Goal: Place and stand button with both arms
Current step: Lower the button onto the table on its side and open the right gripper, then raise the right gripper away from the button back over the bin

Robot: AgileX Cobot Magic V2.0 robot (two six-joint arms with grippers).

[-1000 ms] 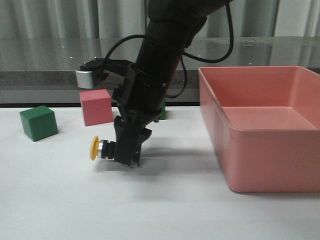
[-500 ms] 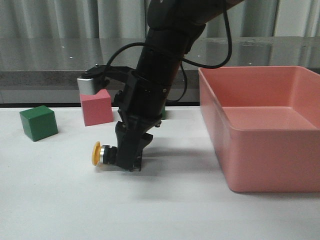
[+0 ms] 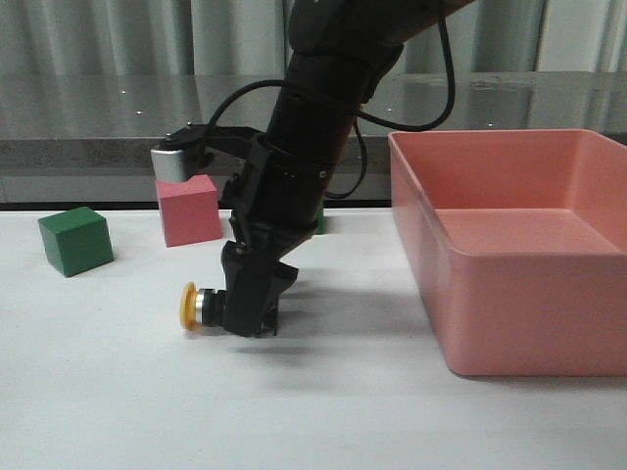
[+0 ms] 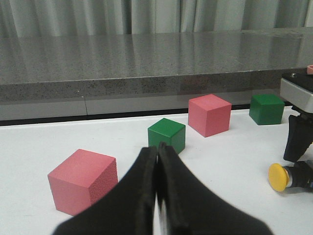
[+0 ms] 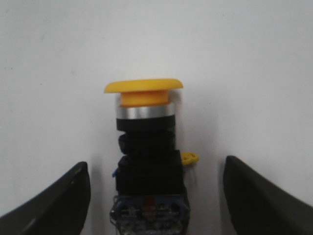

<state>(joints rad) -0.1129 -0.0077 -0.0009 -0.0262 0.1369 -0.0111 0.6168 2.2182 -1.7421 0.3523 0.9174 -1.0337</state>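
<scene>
My right gripper (image 3: 247, 315) is down at the table (image 3: 118, 392), roughly midway between its left and right edges, and its fingers (image 5: 58, 205) stand wide apart with nothing held — the button (image 3: 201, 306) lies on its side between them, touched by neither. Its yellow cap points toward the left edge; the black body and clear-blue base sit under my wrist. The placing half looks done, as I judge it; standing it up is what remains.

To do that well I should lift straight up, so neither fingertip catches the body and rolls it. The round collar will likely let it roll easily. My left gripper (image 4: 157, 196) is pressed fully closed on nothing, raised well above the table toward the left side, with a pink cube (image 4: 83, 180) and a green cube (image 4: 167, 134) close ahead — it must pass clear of them, and a gentle nudge at the cap against a steadying finger at the base seems safest.
</scene>
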